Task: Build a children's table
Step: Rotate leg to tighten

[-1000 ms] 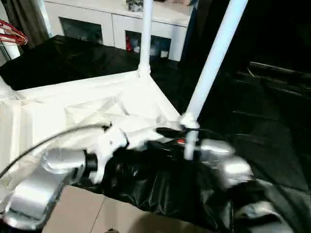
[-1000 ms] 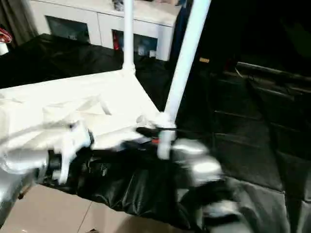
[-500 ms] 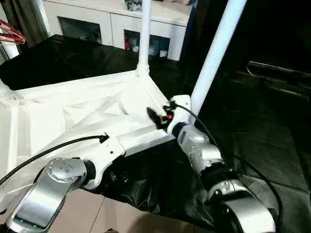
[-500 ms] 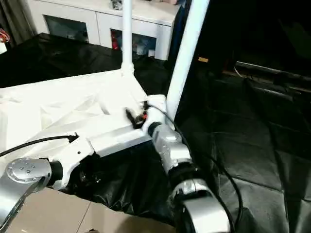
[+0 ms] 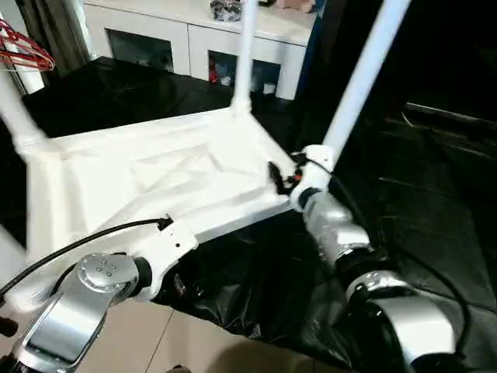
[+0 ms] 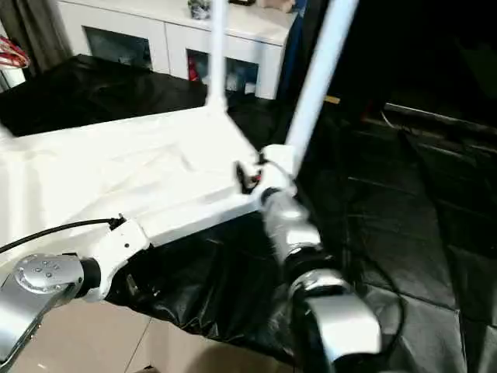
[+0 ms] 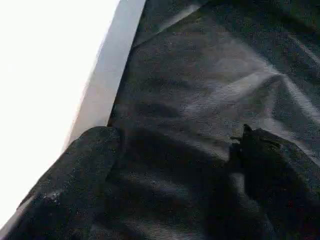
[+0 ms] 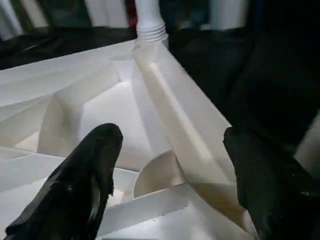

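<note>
Left eye view: the white tabletop [image 5: 155, 175] lies upside down, ribbed underside up, on black sheeting [image 5: 435, 202] that covers the floor. Tube legs stand in its corner sockets: the far leg [image 5: 245, 54] at about twelve o'clock, the near right leg [image 5: 361, 78] leaning toward one o'clock, and a left leg [image 5: 15, 113] at nine o'clock. A white glass-doored cabinet [image 5: 194, 39] stands behind. The right claw [image 5: 276, 177] sits at the tabletop's near right corner, just beside the base of the near right leg. The left arm [image 5: 85, 295] reaches in from seven o'clock, its white wrist just below the tabletop's near edge.

Right eye view: the same scene, with the right claw [image 6: 245, 177] at that corner.

Left wrist view: the left claw [image 7: 175, 180] stands wide open with nothing between its fingers [image 7: 75, 180], over the black sheeting, the tabletop's edge [image 7: 107, 80] at ten o'clock.

Right wrist view: the right claw [image 8: 170, 185] is spread wide and empty, its fingers [image 8: 85, 175] either side of the round corner socket [image 8: 157, 172], the far leg [image 8: 149, 17] at twelve o'clock.
</note>
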### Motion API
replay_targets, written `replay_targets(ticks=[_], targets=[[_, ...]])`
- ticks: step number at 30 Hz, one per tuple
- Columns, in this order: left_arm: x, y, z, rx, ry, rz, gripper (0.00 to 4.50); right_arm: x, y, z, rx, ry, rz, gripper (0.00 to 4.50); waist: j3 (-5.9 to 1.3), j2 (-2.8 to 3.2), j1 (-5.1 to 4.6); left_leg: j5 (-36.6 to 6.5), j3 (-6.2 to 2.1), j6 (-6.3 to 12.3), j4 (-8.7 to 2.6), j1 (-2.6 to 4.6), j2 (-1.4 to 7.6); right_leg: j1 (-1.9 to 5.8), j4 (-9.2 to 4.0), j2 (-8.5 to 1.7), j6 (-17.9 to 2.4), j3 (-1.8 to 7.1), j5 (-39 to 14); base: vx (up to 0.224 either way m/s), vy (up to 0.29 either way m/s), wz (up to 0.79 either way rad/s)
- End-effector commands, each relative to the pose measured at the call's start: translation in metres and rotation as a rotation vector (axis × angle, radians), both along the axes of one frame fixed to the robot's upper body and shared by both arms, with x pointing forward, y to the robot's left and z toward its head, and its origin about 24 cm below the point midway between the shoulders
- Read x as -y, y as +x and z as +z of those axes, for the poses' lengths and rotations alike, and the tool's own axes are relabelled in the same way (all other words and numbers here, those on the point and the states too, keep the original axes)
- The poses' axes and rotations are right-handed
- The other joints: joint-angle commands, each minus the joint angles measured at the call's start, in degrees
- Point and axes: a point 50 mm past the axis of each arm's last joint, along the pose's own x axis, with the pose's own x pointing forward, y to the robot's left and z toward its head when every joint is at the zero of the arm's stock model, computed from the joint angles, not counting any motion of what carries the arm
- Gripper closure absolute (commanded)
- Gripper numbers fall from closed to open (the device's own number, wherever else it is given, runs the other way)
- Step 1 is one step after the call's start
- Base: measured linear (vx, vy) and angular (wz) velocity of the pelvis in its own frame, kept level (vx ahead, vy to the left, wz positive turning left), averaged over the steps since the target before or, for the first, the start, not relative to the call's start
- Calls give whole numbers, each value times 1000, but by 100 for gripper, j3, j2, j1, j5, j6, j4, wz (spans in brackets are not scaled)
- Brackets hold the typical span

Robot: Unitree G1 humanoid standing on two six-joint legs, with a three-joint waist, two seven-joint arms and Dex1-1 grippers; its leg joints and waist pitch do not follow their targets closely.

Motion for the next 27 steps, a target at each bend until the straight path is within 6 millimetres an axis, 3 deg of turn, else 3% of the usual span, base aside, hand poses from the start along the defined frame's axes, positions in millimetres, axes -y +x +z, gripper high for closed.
replay_targets(ticks=[1, 5, 7, 9, 13, 14, 16, 21, 23, 25, 27], targets=[[-2, 7, -2, 35, 44, 24, 6, 33, 6, 7, 16, -5, -130, 82, -366, 171, -55, -1598, -144, -362, -431, 157, 354, 150, -409, -559, -769, 443, -1254, 0, 0, 0], [-3, 16, -3, 82, 52, 63, 6, 60, 10, 15, 31, -14, -213, 82, -385, 168, -37, -1365, -131, -291, -408, 134, 347, 183, -365, -552, -865, 453, -884, 0, 0, 0], [-4, 18, -3, 97, 51, 71, 6, 66, 10, 16, 33, -19, -231, 82, -408, 149, -37, -1126, -130, -219, -391, 92, 340, 224, -325, -549, -924, 448, -594, 0, 0, 0], [-4, 20, -3, 111, 53, 78, 6, 73, 10, 17, 34, -23, -253, 82, -416, 149, -38, -1061, -124, -171, -379, 95, 338, 224, -316, -545, -962, 441, -482, 0, 0, 0], [-5, 19, -3, 158, 26, 77, 6, 91, 8, 17, 34, -43, -296, 82, -402, 143, -34, -1140, -121, -109, -372, 84, 333, 236, -342, -550, -996, 435, -650, 0, 0, 0], [-4, 17, -3, 170, 3, 85, 6, 94, 7, 17, 34, -50, -301, 82, -401, 180, -36, -1166, -126, -122, -372, 84, 336, 234, -340, -550, -998, 433, -689, 0, 0, 0], [-5, 15, -2, 183, -24, 96, 6, 96, 6, 16, 33, -54, -304, 82, -392, 151, -51, -1254, -124, -125, -376, 82, 341, 232, -359, -544, -997, 429, -780, 0, 0, 0], [-5, 2, 9, 292, -205, 101, 6, 99, 2, 10, 35, -67, -271, 82, -387, 163, -55, -1342, -123, -74, -374, 79, 351, 217, -378, -544, -1012, 427, -894, 0, 0, 0], [-6, -6, 11, 300, -274, 106, 6, 95, 1, 8, 43, -48, -197, 82, -388, 155, -48, -1391, -117, -51, -368, 83, 355, 215, -381, -546, -1043, 430, -886, 0, 0, 0], [-14, -30, 11, 224, -402, 84, 6, 80, -5, 6, 99, 27, 43, 82, -373, 130, -59, -1414, -113, 89, -365, 38, 354, 246, -400, -564, -1047, 440, -968, 0, 0, 0], [-20, -38, 11, 199, -429, 84, 6, 76, -8, 4, 107, 31, 113, 82, -364, 133, -71, -1369, -125, 150, -384, 42, 379, 237, -406, -553, -1057, 437, -1046, 0, 0, 0]])
